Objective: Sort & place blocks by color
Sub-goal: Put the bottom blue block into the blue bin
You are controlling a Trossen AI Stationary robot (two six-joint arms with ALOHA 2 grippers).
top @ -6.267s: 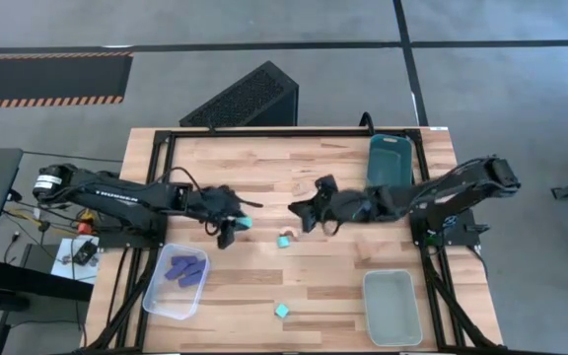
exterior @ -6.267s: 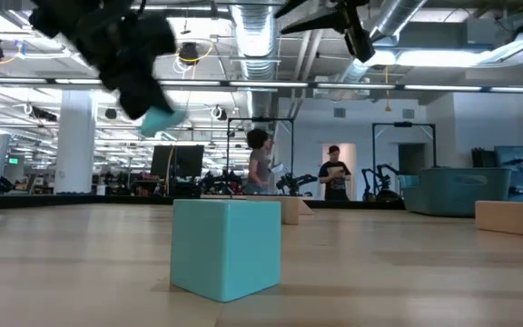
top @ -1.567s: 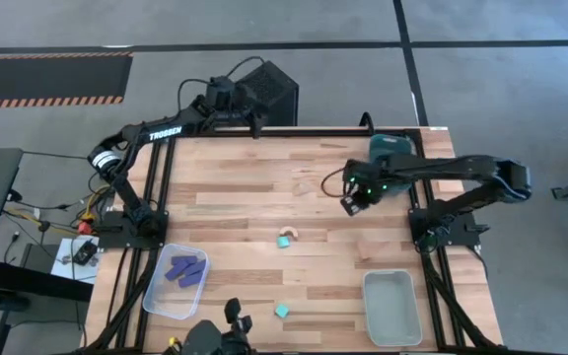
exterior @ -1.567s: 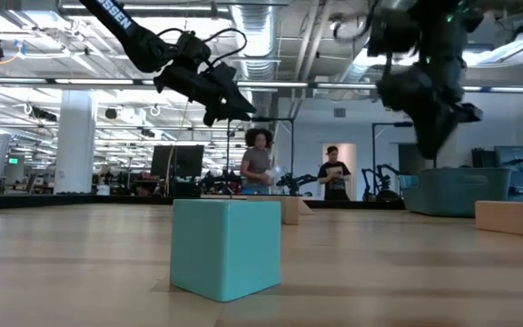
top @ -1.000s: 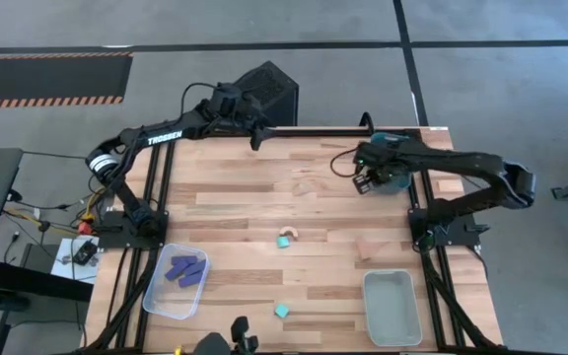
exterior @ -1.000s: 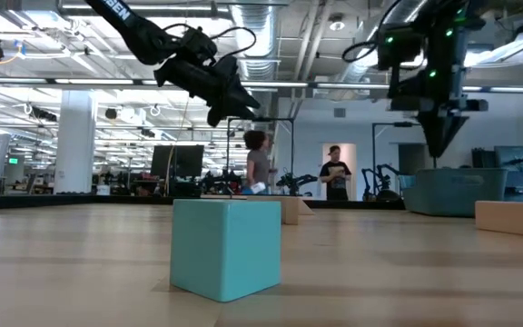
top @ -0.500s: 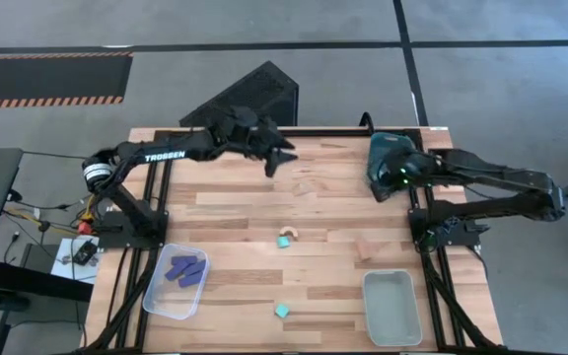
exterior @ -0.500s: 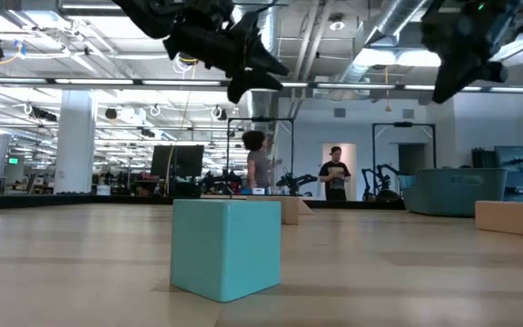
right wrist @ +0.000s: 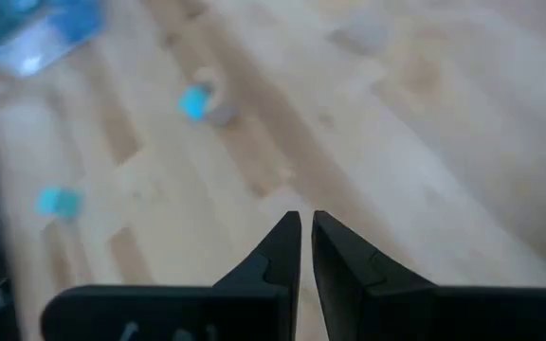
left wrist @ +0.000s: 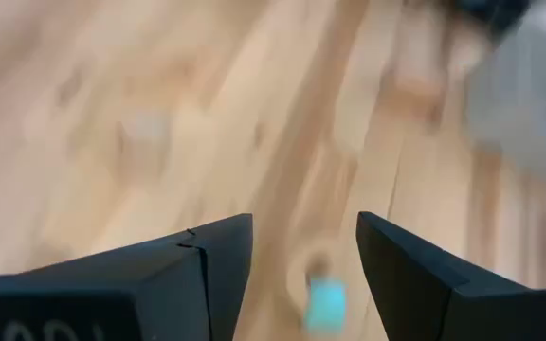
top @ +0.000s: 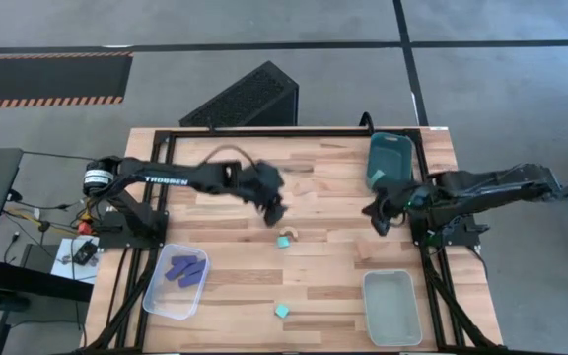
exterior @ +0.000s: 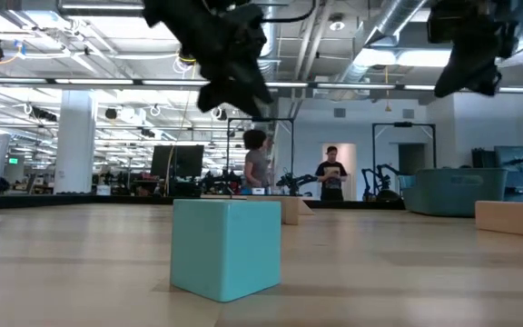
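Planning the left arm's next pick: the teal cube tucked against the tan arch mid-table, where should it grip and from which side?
Come straight down on the teal cube with the open left gripper. Pinch its two free flat faces, fingers running alongside the tan arch, which touches its far side.

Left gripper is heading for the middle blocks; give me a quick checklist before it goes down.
1. Left gripper open and empty: ok, wrist view shows the fingers apart.
2. Target visible: ok, teal cube touches the tan arch.
3. Gripper over target: not ok, it is short of the cube.
4. Right gripper out of the way: ok, near the right edge, shut.
5. Teal bin reachable: cannot tell.
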